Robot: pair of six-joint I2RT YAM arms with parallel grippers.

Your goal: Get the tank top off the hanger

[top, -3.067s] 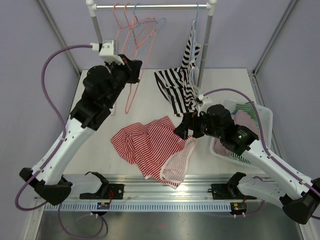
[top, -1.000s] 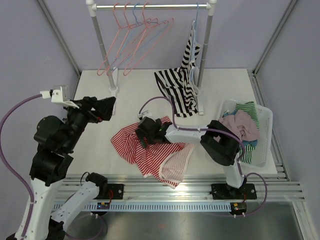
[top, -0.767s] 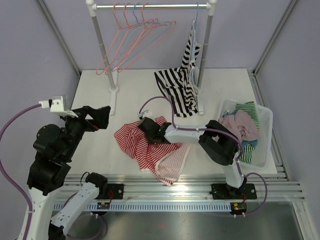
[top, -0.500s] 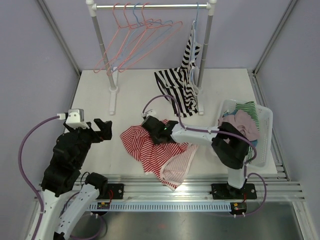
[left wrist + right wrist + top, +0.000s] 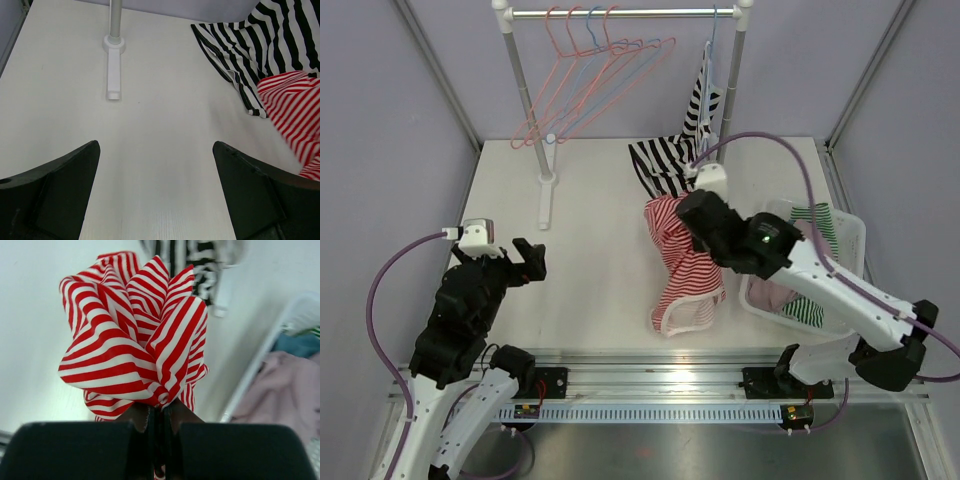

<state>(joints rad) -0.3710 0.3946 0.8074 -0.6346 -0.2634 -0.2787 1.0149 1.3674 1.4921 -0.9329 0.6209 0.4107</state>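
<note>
Top external view: the right gripper (image 5: 695,222) holds the red-striped tank top (image 5: 682,270) bunched and raised above the table (image 5: 590,230). The cloth hangs down from the grip. Whether its lower hem touches the table cannot be told. In the right wrist view the jaws are closed tight on a gathered fold of the cloth, with no gap between them.

The left gripper (image 5: 528,262) hovers well above the near-left part of the table. Its fingers (image 5: 60,190) are spread wide and hold nothing.

Step in hand, as judged: the tank top is free of any hanger, so removal is complete and the garment is being carried to a put-down place. The basket (image 5: 850,225), just right of the arm, is the likely target.

Next move calls for:
1. Carrying the bundle right, over the basket rim.
2. Gaining enough height for the hanging hem to pass the rim.
3. Opening the jaws only once the cloth is over the basket.

Surface: white, smooth and matte. A rail (image 5: 620,12) stands along the far edge, its post foot (image 5: 114,75) resting on the table. Bare wire hangers (image 5: 590,80) hang at the rail's left end. A black-striped garment (image 5: 670,180) hangs at the right end and drapes onto the table. The basket already holds clothes. Plain lilac walls with metal struts enclose the cell.
</note>
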